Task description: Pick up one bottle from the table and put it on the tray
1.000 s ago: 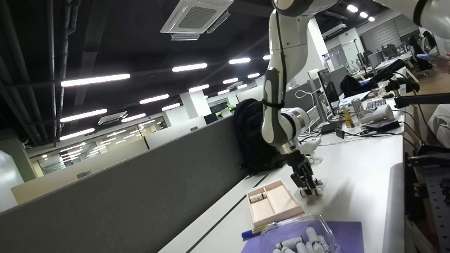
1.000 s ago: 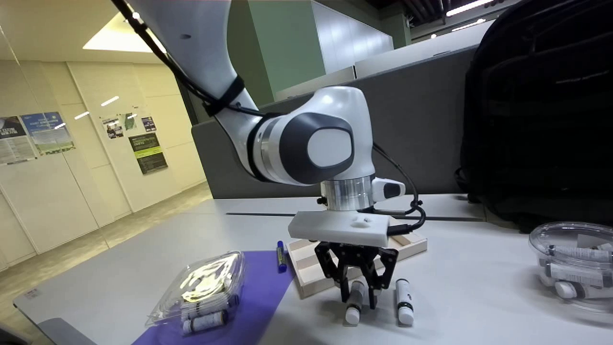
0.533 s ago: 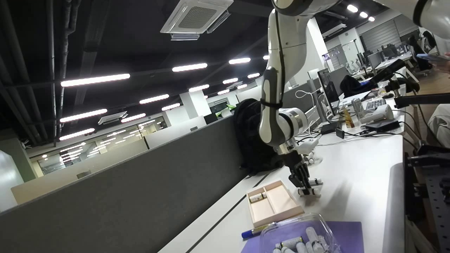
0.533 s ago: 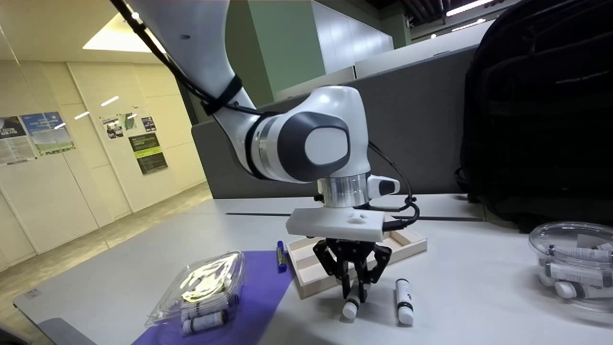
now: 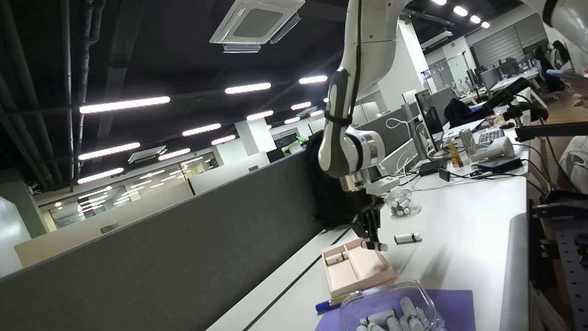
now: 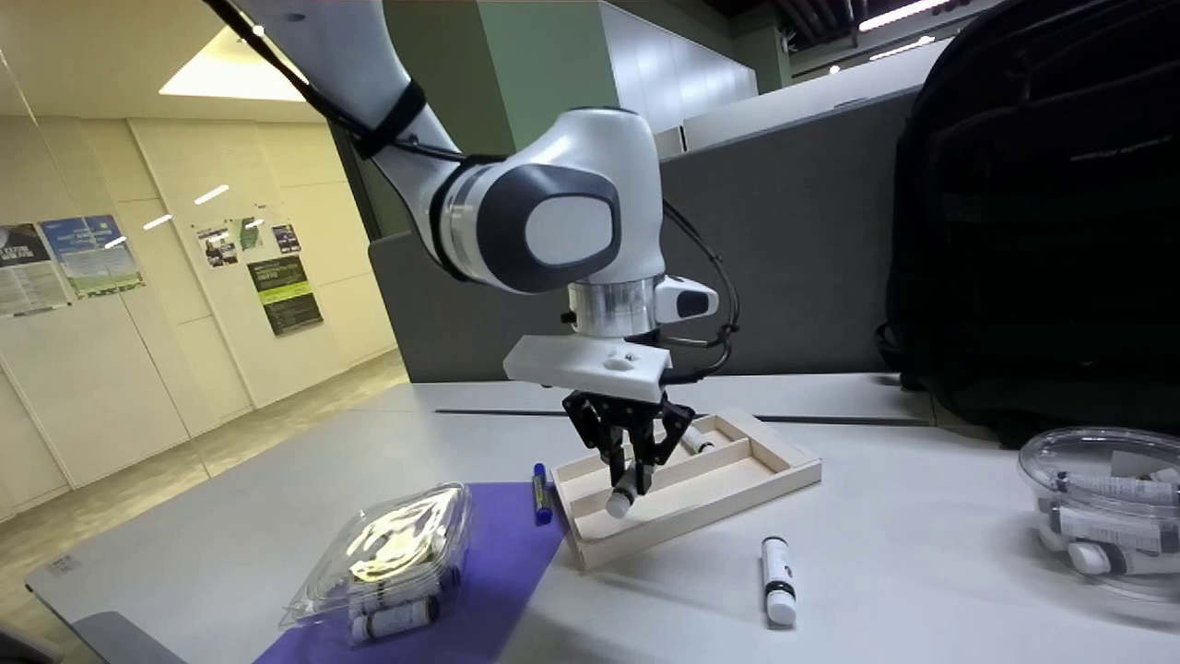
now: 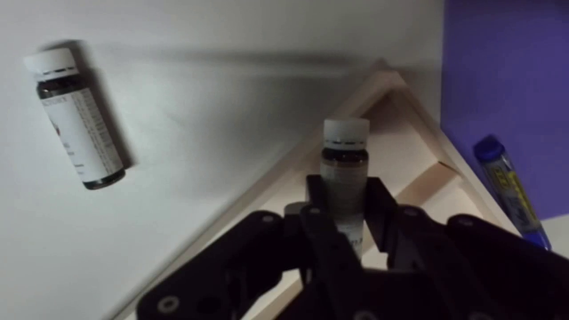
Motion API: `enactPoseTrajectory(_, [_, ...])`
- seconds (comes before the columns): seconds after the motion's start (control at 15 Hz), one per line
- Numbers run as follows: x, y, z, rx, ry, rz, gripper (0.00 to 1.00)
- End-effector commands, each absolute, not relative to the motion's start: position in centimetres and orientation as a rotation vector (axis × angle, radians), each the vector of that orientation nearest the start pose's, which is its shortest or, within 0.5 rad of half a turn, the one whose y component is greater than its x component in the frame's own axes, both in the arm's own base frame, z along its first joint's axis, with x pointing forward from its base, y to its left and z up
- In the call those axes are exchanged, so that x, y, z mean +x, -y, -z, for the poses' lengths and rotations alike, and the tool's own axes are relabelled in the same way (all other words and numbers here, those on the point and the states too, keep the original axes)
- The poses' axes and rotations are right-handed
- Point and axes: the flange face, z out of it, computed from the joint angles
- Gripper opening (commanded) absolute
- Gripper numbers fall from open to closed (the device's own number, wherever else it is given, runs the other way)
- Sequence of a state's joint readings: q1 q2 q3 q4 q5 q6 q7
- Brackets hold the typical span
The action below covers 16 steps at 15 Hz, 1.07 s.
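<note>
White table [image 6: 903, 516], in an exterior view: mat [image 6: 502, 553] near left, tray [image 6: 705, 514] mid-table, one bottle [image 6: 778, 574] lying nearer, tub [image 6: 1032, 475] at right, backpack [image 6: 1042, 231] far right.

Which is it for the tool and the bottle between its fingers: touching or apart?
Touching. In the wrist view, the fingers of the tool meet the bottle on both sides, with no gap showing.

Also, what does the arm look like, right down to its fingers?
The Franka Panda arm is glossy white, with a dark grey joint cover that has a pale oval centre, a black cable, a black strap, a silver collar, a white block and black, linked fingers.
</note>
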<state>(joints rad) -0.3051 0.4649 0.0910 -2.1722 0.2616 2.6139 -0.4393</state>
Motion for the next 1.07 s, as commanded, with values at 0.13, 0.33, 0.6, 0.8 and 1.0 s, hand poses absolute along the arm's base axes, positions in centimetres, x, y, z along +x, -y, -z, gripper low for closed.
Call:
enactPoseTrajectory(0.13, [56.3,12.1,-18.3,-2.891,-0.25,0.135,0.07])
enactPoseTrajectory(0.33, [56.8,13.0,-17.4,-2.877,-0.345,0.148,0.07])
enactPoseTrajectory(0.6, [57.4,13.8,-15.9,-2.845,-0.452,0.147,0.07])
enactPoseTrajectory(0.8, [57.7,14.2,-14.9,-2.826,-0.511,0.123,0.3])
enactPoseTrajectory(1.0, [57.9,14.2,-14.3,-2.808,-0.553,0.103,0.55])
